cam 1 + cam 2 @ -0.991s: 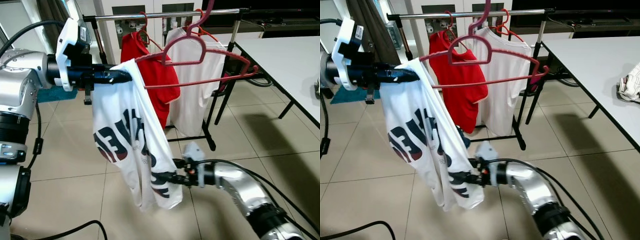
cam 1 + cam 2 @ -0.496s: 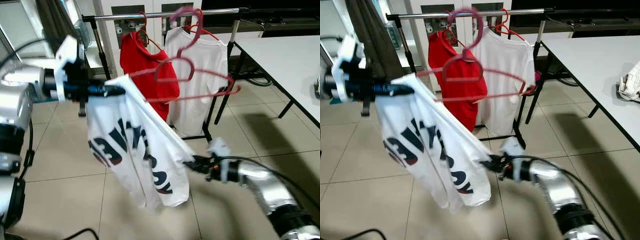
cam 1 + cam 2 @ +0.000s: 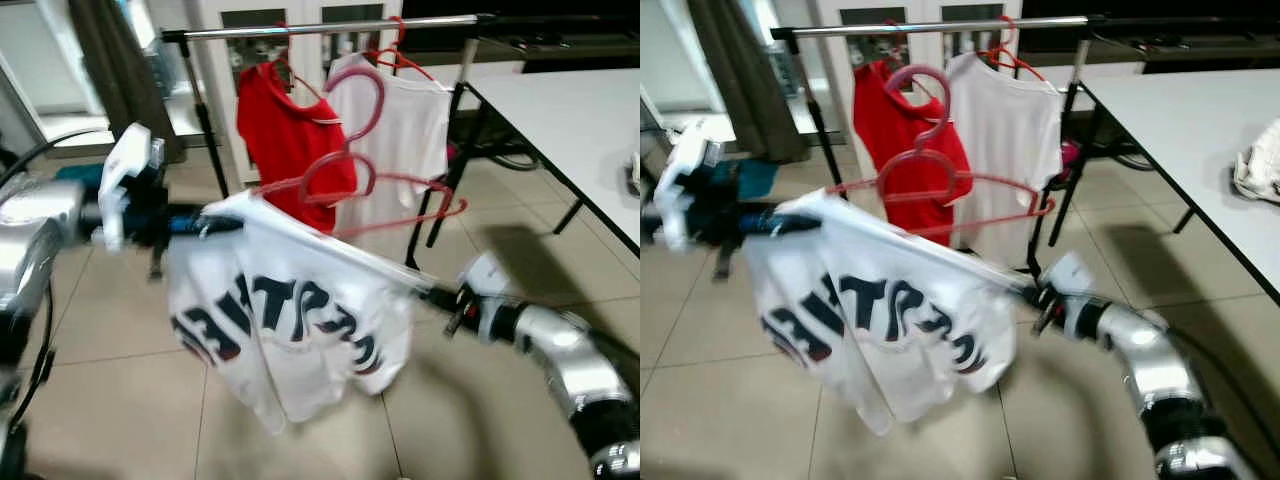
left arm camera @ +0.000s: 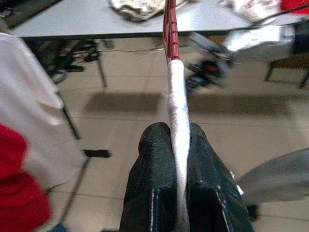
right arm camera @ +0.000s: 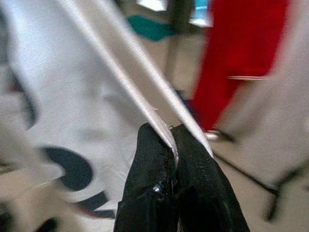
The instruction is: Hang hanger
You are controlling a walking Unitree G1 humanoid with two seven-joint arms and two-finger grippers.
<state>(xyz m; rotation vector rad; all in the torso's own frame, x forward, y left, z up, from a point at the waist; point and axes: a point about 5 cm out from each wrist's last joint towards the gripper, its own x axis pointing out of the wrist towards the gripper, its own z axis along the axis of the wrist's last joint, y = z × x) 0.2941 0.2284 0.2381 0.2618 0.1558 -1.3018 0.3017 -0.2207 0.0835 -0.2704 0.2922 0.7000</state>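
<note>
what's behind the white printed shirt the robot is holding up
Behind the printed shirt a pink hanger, then a red shirt and white shirt on the rack. Their lower parts are covered.

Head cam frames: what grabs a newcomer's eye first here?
The white printed T-shirt stretched out mid-frame: the left end effector pinches one shoulder together with the pink hanger, and the right end effector pinches the far edge, pulling it taut. Behind it stands a clothes rack with a red shirt and a plain white shirt already hung.
</note>
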